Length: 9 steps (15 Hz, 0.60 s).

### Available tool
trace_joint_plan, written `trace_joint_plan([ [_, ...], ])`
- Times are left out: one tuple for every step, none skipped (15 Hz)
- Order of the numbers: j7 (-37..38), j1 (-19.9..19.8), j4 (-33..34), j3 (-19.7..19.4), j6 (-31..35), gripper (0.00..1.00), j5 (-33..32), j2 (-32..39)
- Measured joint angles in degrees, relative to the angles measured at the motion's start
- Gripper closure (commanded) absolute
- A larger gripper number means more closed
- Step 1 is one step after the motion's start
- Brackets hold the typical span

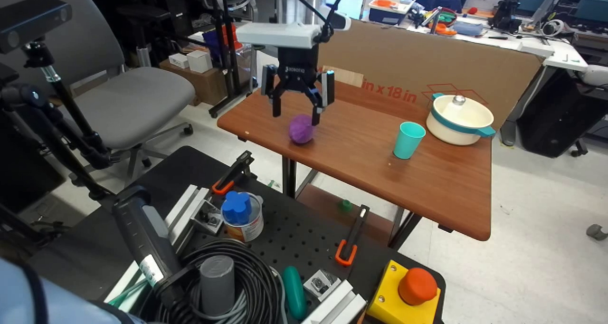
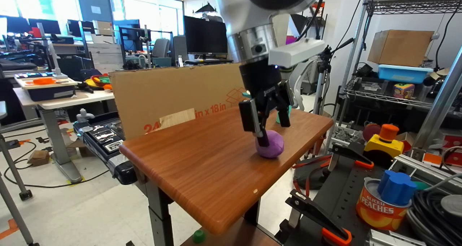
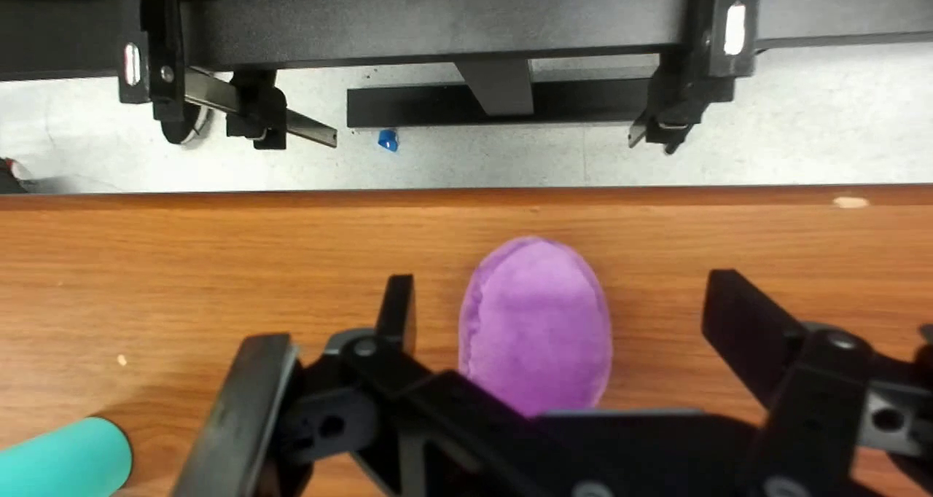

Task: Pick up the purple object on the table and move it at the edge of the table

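Note:
The purple object (image 1: 300, 131) is a soft, rounded lump on the reddish-brown wooden table (image 1: 351, 153), near a long edge. In an exterior view the object (image 2: 273, 148) is partly covered by a fingertip. My gripper (image 1: 296, 113) is open and empty, pointing down over it. In the wrist view the object (image 3: 536, 322) lies between the two spread fingers of the gripper (image 3: 561, 296), nearer the left finger, with table showing on both sides. The gripper body hides the object's lower end there. I cannot tell exactly how high the fingertips are above the table.
A teal cup (image 1: 408, 141) and a cream pot (image 1: 460, 119) with teal handles stand on the table. A cardboard panel (image 1: 403, 62) stands along the far side. A black perforated cart (image 1: 285, 238) with clamps (image 3: 700, 60) stands beyond the near edge, across a gap.

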Motion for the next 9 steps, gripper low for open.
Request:
trace_joint_plan([
  [-0.28,-0.23,-2.22,0.49,1.27,0.00,1.60,-3.41],
  [-0.63,-0.57,-4.17,0.95,2.06,0.00,4.07,-6.76],
  [-0.79,-0.68,-5.25,1.11,1.76,0.00,4.42,-9.15],
  [-0.76,-0.69,-5.52,1.12,1.63,0.00,4.27,-9.80],
  [-0.76,-0.69,-5.40,1.12,1.65,0.00,4.23,-9.29],
  [-0.75,-0.69,-5.37,1.12,1.73,0.00,4.21,-8.62],
  [-0.75,-0.71,-5.18,1.11,1.80,0.00,4.19,-7.83],
  [-0.74,-0.70,-4.99,1.12,1.82,0.00,4.18,-7.25],
  [-0.74,-0.71,-4.76,1.12,1.82,0.00,4.18,-6.84],
])
